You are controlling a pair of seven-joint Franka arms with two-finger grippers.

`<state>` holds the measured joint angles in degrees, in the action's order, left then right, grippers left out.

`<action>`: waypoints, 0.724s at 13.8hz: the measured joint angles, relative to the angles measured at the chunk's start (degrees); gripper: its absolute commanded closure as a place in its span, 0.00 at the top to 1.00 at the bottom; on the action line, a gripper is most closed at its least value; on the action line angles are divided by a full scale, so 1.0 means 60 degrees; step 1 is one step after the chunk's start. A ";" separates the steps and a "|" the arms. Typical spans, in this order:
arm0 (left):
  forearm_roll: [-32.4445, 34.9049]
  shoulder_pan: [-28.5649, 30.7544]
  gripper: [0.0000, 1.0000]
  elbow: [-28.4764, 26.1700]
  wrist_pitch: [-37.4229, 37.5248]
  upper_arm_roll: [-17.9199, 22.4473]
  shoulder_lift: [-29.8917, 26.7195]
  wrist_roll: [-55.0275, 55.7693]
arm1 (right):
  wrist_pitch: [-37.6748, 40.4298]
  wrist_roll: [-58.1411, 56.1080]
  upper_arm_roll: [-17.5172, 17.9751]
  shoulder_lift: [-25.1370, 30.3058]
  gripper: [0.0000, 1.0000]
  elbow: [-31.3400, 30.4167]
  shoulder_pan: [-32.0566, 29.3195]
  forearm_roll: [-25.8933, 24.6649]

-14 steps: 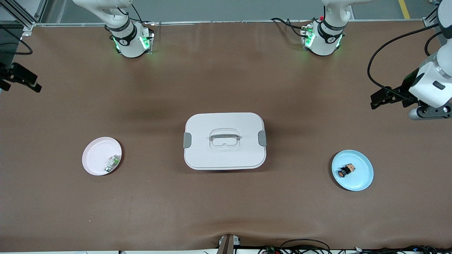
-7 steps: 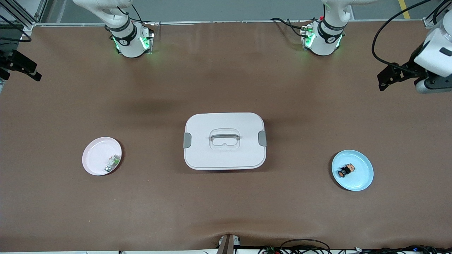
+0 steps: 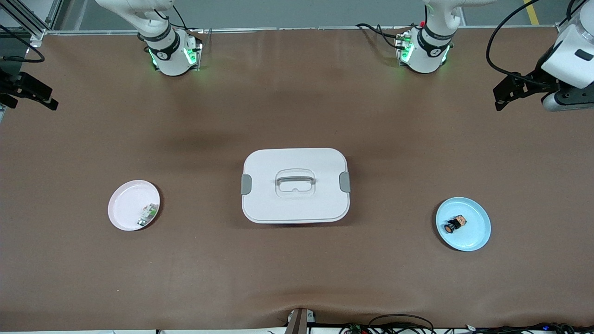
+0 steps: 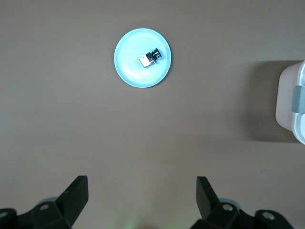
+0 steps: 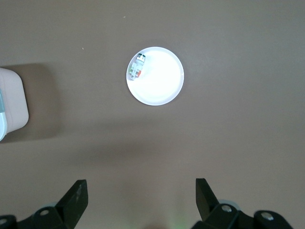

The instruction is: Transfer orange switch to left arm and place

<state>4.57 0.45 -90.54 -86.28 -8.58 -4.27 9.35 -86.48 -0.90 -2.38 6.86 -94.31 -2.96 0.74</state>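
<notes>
The orange switch (image 3: 455, 224), a tiny black cylinder with a tan end, lies on a light blue plate (image 3: 474, 235) toward the left arm's end of the table. It also shows in the left wrist view (image 4: 151, 57). The white box (image 3: 295, 184) with grey latches stands at the table's middle. My left gripper (image 3: 502, 96) hangs open and empty high over the table's edge at the left arm's end, well away from the plate. My right gripper (image 3: 46, 101) hangs open and empty over the right arm's end.
A pink plate (image 3: 125, 206) holding a small white-and-green part (image 3: 147, 214) lies toward the right arm's end, also in the right wrist view (image 5: 162, 83). The box's corner shows in both wrist views (image 4: 289, 102) (image 5: 12, 105).
My left gripper has moved toward the robots' side of the table, away from the blue plate. My right gripper has shifted only slightly. The switch, plates and box have not moved.
</notes>
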 measured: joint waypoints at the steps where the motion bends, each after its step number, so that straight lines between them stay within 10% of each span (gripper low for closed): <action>1: -0.0006 0.0039 1.00 -0.0008 0.0000 0.0024 0.0001 0.0000 | 0.0010 0.0001 0.0000 -0.0003 1.00 0.0000 0.0000 0.0000; 10: -0.0193 0.0094 1.00 0.0003 -0.0006 0.0049 0.0116 0.0000 | 0.0011 0.0006 -0.0033 -0.0003 1.00 0.0109 -0.0006 -0.0004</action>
<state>3.41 1.02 -90.52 -86.32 -8.29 -3.58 9.35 -86.42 -0.86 -2.58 6.84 -93.66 -2.99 0.71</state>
